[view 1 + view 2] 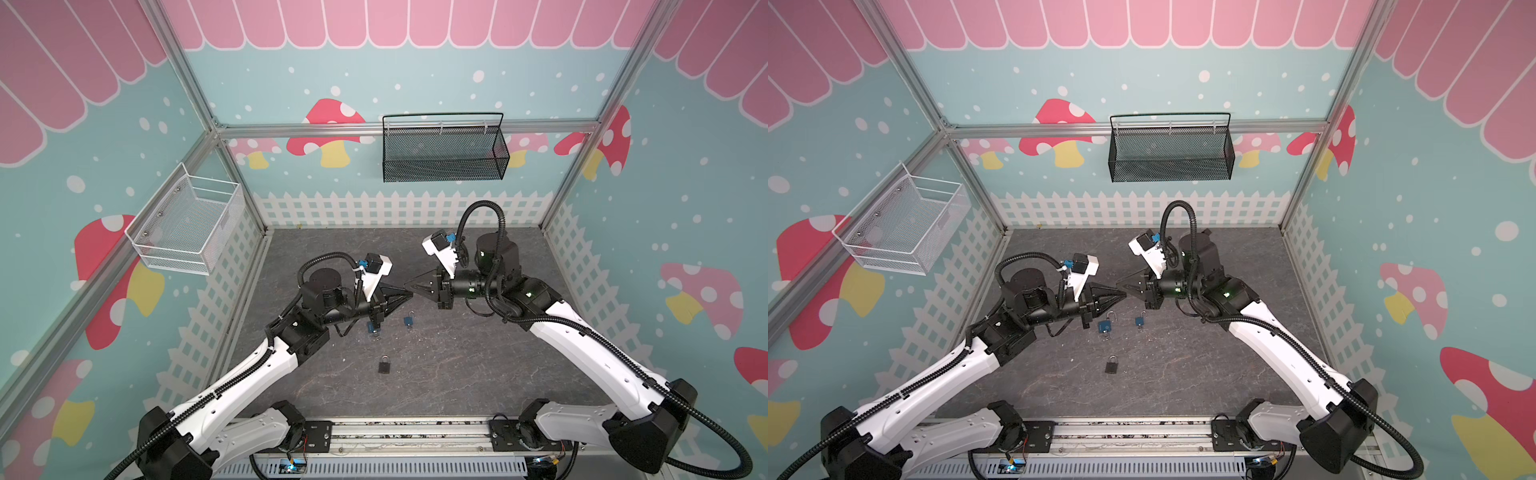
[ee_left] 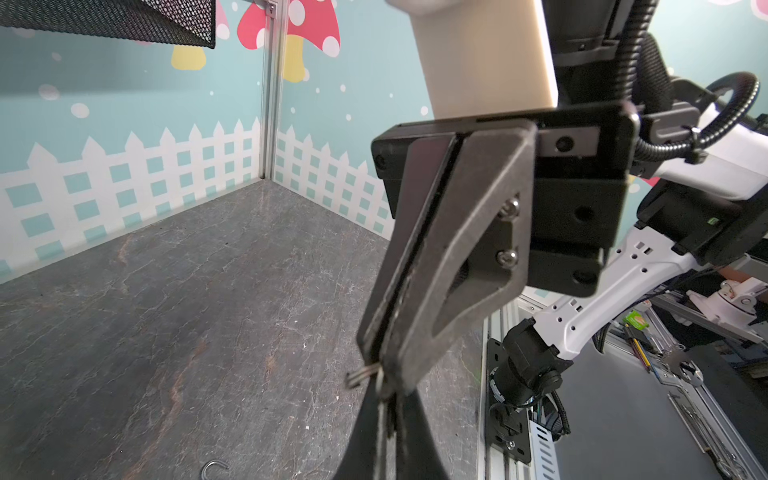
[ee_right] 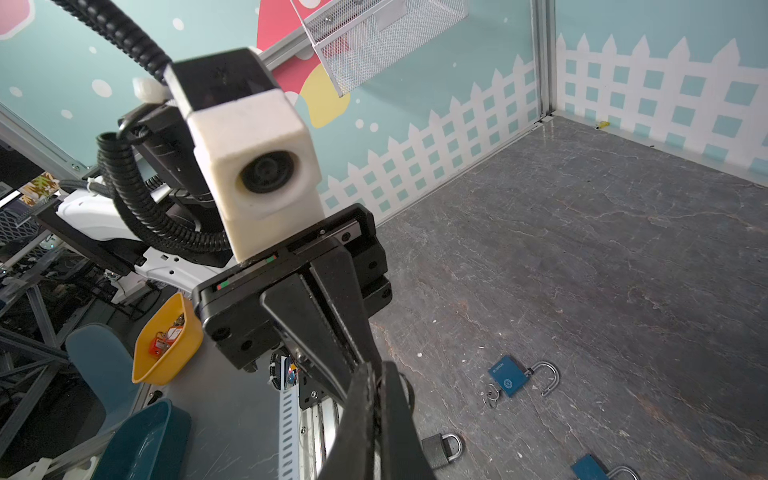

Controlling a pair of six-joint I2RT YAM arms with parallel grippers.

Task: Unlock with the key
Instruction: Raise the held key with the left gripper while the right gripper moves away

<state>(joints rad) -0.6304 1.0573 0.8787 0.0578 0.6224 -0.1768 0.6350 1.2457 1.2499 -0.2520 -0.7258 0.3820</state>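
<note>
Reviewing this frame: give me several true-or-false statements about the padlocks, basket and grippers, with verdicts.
1. Three padlocks lie on the floor. True.
2. All are blue. False: two blue padlocks, one black padlock.
3. The left gripper and right gripper meet tip to tip. True.
4. The right gripper's jaws gape wide. False: they are shut on a key ring.
5. A padlock lies in the black basket. False: all lie on the floor.

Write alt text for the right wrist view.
The closed right gripper and closed left gripper meet tip to tip above a grey stone-patterned tabletop. On it lie a blue padlock with open shackle, a second blue padlock and a dark grey padlock.
</note>
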